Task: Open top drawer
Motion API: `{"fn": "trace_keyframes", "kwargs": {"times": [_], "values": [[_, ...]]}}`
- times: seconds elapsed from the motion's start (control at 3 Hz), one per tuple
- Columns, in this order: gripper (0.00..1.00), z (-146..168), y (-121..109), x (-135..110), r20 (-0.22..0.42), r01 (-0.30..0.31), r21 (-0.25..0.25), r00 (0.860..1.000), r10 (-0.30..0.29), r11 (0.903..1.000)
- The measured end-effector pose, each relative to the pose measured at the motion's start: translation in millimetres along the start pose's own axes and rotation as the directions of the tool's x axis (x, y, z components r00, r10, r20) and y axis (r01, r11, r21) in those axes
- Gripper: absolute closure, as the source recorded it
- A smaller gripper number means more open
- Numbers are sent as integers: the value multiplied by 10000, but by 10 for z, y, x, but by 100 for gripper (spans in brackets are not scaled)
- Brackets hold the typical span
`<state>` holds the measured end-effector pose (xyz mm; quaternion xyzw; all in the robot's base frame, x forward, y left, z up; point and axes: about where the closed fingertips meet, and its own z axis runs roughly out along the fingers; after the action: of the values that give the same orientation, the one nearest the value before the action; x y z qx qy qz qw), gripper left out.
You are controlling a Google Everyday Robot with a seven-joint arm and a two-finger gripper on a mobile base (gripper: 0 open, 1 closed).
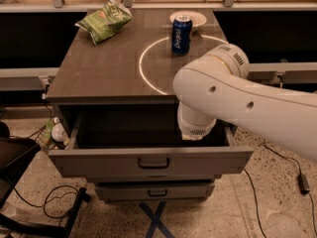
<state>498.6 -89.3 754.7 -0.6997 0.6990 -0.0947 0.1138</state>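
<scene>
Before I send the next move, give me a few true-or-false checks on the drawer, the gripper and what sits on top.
1. The top drawer is pulled out, its box open to view. True.
2. The blue soda can lies on its side. False: it stands upright on the cabinet top, just in front of a white dish.
3. The green chip bag lies near the far left corner of the cabinet top. True.
4. The gripper is down at the handle of the second drawer. False: it hangs at the end of the arm over the right part of the open top drawer, above the drawer front.
</scene>
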Motion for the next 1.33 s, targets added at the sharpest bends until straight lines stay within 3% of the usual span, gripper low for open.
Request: {"fn": "trace_keyframes", "kwargs": {"times": [0.67, 1.33], "values": [[100, 463, -218, -135, 387, 415, 6, 9984, -414, 9991], [100, 931, -185, -149, 824, 311, -510, 9962, -268, 9982]]}}
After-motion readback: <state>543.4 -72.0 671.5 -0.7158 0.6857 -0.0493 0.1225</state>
